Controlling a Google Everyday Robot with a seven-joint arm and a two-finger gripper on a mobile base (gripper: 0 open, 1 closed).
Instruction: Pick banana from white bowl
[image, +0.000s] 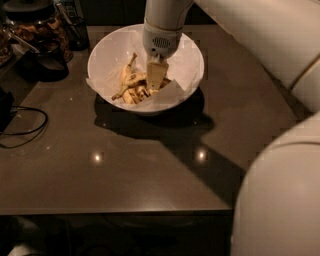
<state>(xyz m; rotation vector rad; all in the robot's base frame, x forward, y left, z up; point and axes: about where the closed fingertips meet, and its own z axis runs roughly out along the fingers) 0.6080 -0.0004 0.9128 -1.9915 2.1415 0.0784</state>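
Note:
The white bowl (102, 57), lined with crinkled white paper, stands at the back of the dark table. Bananas lie in it. The brown-mottled banana (135, 93) curves along the near side of the bowl's bottom. A paler banana (128, 73) with a straight stem lies just behind it. My gripper (156, 80) reaches down into the bowl from above, at the right end of the bananas, touching or nearly touching them. The gripper hides the right part of the mottled banana.
Dark glass jars (37, 22) and a dark round dish (45, 67) stand at the back left. A black cable (25, 130) loops on the table's left side. My large white arm segment (280, 200) fills the lower right.

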